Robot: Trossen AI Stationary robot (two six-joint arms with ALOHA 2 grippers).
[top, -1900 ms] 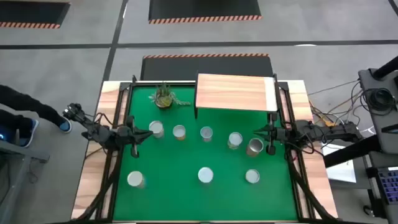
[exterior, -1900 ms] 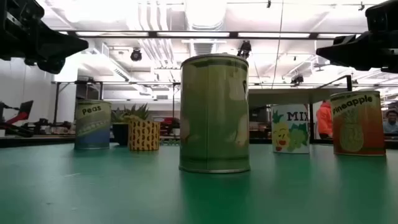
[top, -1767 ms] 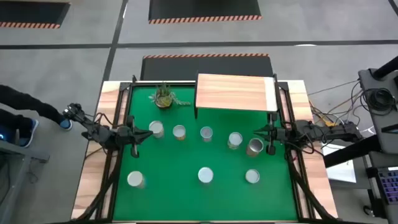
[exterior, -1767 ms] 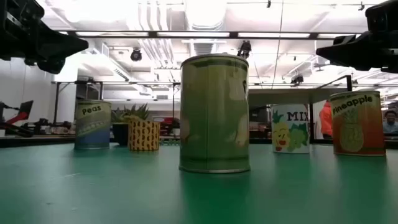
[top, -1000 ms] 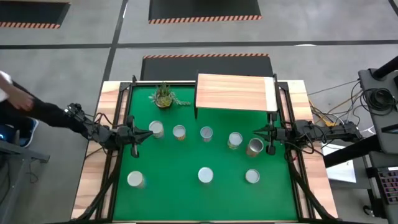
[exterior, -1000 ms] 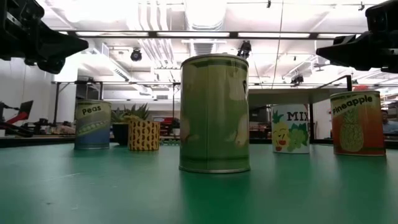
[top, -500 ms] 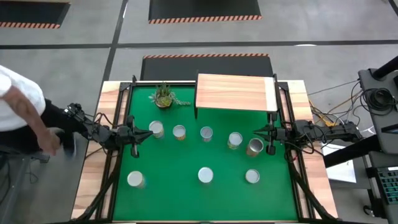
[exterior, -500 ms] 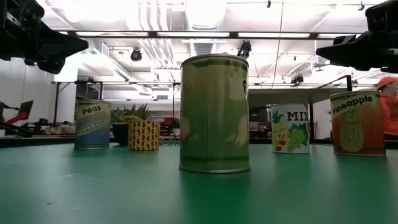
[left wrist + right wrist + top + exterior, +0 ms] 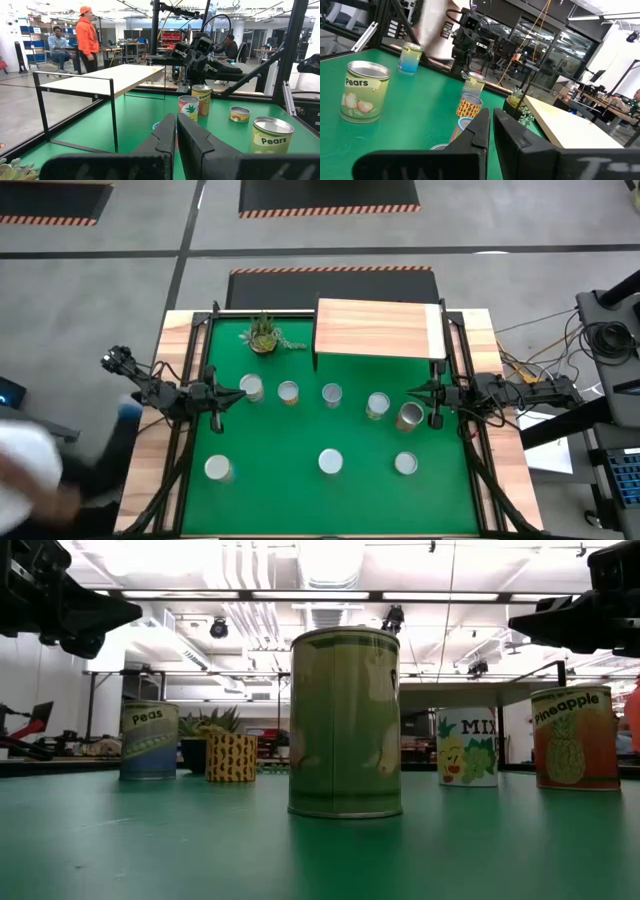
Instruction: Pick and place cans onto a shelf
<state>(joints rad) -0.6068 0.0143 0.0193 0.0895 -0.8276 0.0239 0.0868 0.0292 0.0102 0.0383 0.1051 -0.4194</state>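
Several cans stand upright on the green table: a row of them [image 9: 332,394] just in front of the shelf and three nearer ones [image 9: 331,462]. The shelf [image 9: 380,330], a light-wood platform on thin black legs, stands at the far right with nothing on it. My left gripper [image 9: 243,393] hangs shut at the left end of the row, beside the leftmost can [image 9: 250,388] and above the table. My right gripper [image 9: 412,392] hangs shut at the right end, close to the rightmost can [image 9: 410,416]. Their wrist views show each pair of fingers, left [image 9: 176,125] and right [image 9: 491,117], closed on nothing.
A small potted plant [image 9: 263,335] stands at the far left, beside the shelf. A wooden rim [image 9: 150,470] and black frame bars border the green mat. A person, blurred, is off the table's near left corner [image 9: 40,470]. People stand in the room beyond [image 9: 87,35].
Both arms and all cans have kept still. A person beside the table's left edge has moved toward the near side.
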